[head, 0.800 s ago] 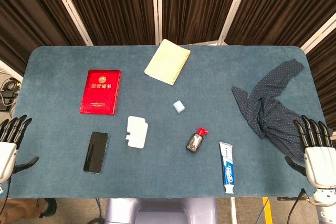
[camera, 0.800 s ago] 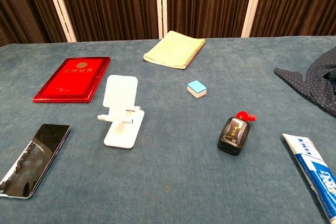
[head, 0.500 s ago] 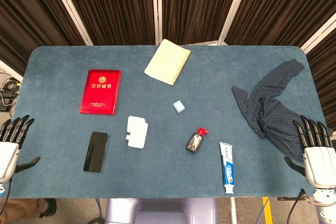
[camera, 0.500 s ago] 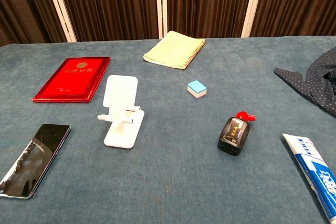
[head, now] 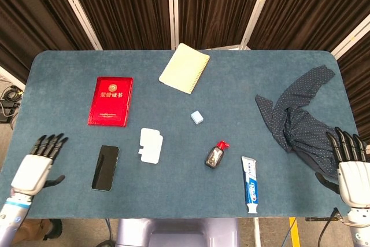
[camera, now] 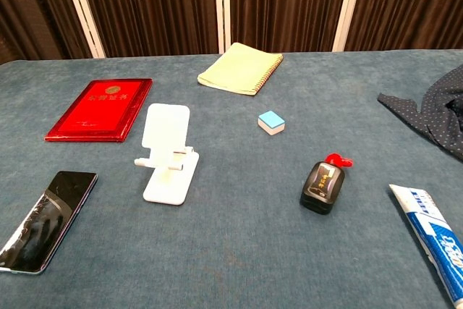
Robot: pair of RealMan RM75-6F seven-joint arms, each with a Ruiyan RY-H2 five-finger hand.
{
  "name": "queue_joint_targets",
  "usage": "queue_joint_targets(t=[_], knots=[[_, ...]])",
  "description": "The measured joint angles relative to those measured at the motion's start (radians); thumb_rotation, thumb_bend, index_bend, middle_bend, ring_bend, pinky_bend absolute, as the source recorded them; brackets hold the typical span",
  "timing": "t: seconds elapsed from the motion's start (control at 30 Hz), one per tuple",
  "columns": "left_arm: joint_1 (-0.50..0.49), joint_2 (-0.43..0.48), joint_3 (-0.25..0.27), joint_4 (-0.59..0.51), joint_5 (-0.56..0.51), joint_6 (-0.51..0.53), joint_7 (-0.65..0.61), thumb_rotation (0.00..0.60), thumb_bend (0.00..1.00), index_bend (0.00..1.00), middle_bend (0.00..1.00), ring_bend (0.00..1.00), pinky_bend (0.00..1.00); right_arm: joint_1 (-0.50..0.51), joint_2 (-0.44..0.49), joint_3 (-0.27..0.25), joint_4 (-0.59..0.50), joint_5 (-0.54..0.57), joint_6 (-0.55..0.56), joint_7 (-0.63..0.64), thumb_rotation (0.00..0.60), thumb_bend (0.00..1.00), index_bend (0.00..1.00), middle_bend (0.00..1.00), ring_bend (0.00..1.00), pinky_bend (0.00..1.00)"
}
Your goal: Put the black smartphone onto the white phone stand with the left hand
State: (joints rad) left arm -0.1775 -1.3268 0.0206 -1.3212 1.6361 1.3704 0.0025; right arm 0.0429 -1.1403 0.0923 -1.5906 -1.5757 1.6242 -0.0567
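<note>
Phone [head: 106, 168]: lies flat, screen up, on the table [head: 243, 85], near the front left edge; apart from both hands.
Stand [head: 151, 145]: upright just right of the phone, not touching it; its plate tilts back in the chest view.
Left hand [head: 37, 166]: over the table's left edge, left of the phone; fingers spread, grasping nothing.
Right hand [head: 350, 166]: at the front right corner, beside the cloth [head: 298, 114]; fingers extended and apart, grasping nothing.
Other items: red booklet [head: 110, 100] behind the phone; notebook [head: 184, 67] at the rear; eraser [head: 197, 117], ink bottle [head: 215, 155] and toothpaste [head: 249, 184] right of the stand.
</note>
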Motion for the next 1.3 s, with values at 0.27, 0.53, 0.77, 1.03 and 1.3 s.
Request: queue_joint_targets(t=[0.27, 0.53, 0.77, 1.03, 1.3], knots=[[-0.049, -0.128, 0.006, 0.150, -0.006, -0.078, -0.070, 0.600, 0.00, 0.00, 0.00, 0.00, 0.00, 0.002, 0.002, 0.001, 0.002, 0.003, -0.006, 0.007, 0.600, 0.00, 0.00, 0.00, 0.00, 0.00], [-0.075, -0.193, 0.016, 0.183, -0.017, -0.124, -0.058, 0.600, 0.00, 0.00, 0.00, 0.00, 0.00, 0.001, 0.004, 0.003, 0.003, 0.009, -0.007, 0.013, 0.600, 0.00, 0.00, 0.00, 0.00, 0.00], [-0.087, -0.214, 0.023, 0.189, -0.027, -0.137, -0.047, 0.600, 0.00, 0.00, 0.00, 0.00, 0.00, 0.002, 0.005, 0.005, 0.004, 0.012, -0.009, 0.017, 0.600, 0.00, 0.00, 0.00, 0.00, 0.00], [-0.099, -0.234, 0.024, 0.178, -0.037, -0.148, -0.046, 0.600, 0.00, 0.00, 0.00, 0.00, 0.00, 0.001, 0.007, 0.006, 0.002, 0.014, -0.009, 0.019, 0.600, 0.00, 0.00, 0.00, 0.00, 0.00], [-0.118, -0.249, 0.023, 0.144, -0.036, -0.157, -0.016, 0.600, 0.00, 0.00, 0.00, 0.00, 0.00, 0.000, 0.010, 0.007, 0.000, 0.016, -0.009, 0.024, 0.600, 0.00, 0.00, 0.00, 0.00, 0.00]])
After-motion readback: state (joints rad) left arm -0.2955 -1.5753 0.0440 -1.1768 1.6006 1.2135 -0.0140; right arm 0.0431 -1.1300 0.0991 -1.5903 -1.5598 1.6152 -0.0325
